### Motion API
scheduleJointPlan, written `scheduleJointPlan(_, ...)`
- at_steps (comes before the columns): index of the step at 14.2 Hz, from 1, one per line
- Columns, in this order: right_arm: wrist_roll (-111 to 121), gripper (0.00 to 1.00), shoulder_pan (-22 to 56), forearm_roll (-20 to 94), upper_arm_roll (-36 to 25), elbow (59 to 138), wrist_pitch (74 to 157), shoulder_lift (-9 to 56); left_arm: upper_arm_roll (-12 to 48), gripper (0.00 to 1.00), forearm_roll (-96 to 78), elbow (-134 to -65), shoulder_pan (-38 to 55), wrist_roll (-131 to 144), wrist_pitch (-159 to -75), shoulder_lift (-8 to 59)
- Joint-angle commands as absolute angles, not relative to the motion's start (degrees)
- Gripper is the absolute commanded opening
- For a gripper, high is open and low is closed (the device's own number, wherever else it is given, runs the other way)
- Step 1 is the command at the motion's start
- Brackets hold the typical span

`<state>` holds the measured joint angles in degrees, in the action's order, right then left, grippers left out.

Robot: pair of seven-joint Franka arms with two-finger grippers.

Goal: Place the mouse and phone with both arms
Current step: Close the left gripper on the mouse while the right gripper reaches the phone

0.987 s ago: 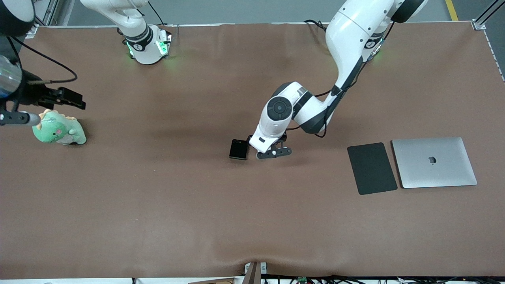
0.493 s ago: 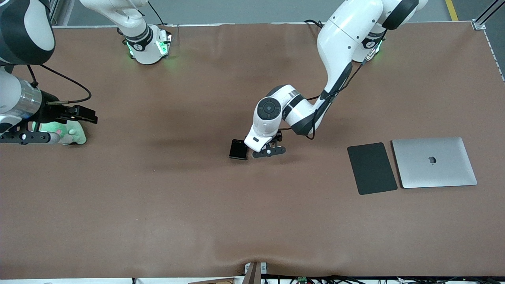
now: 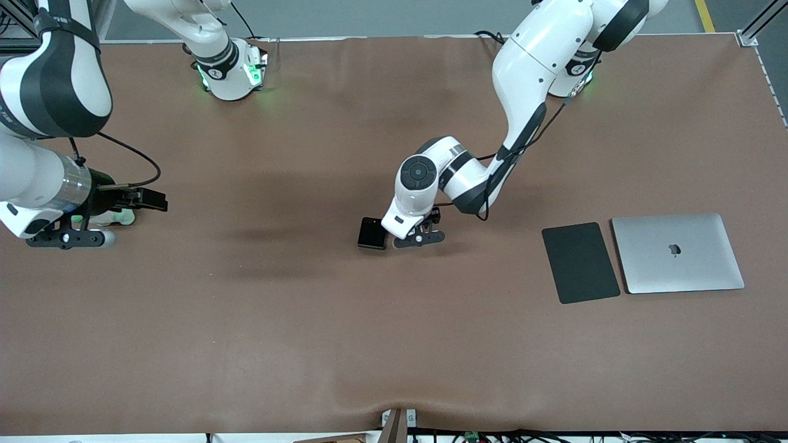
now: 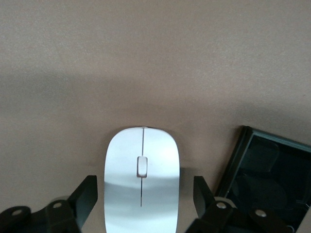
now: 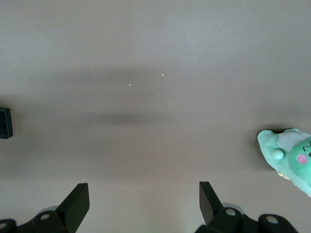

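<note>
Left wrist view shows the left end effector (image 4: 141,194) spread apart astride the mouse (image 4: 142,177), a glossy white oval whose long axis runs 6 to 12 o'clock along its centre line. Just beside it lies the phone (image 3: 372,233), a flat black slab on the brown worktop (image 3: 394,344). Right end effector (image 5: 143,200) hangs open near a green plush toy (image 5: 290,158).

No legible text, numbers or labels appear in any view. The only brand mark is an apple-shaped logo (image 3: 675,249) centred on the lid of the closed silver laptop (image 3: 702,271), which lies on the surface (image 3: 394,344) toward the left arm's end.
</note>
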<state>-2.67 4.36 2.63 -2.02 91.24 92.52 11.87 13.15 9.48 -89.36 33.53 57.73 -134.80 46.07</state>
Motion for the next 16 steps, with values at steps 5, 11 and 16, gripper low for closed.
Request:
scheduleJointPlan(5,-2.64,1.0,4.04,2.81,-2.11,93.78,94.13,11.34,12.74,0.81,11.34,-88.33,34.28,59.77,-135.44,46.76)
scheduleJointPlan(11,-2.64,1.0,3.96,2.81,-2.11,93.96,94.04,11.34,12.74,0.61,11.34,-88.33,34.37,59.68,-135.35,46.76)
scheduleJointPlan(16,-2.46,1.0,3.96,2.81,-2.11,94.48,94.13,11.43,12.74,0.59,11.34,-88.33,34.19,59.5,-135.0,46.23)
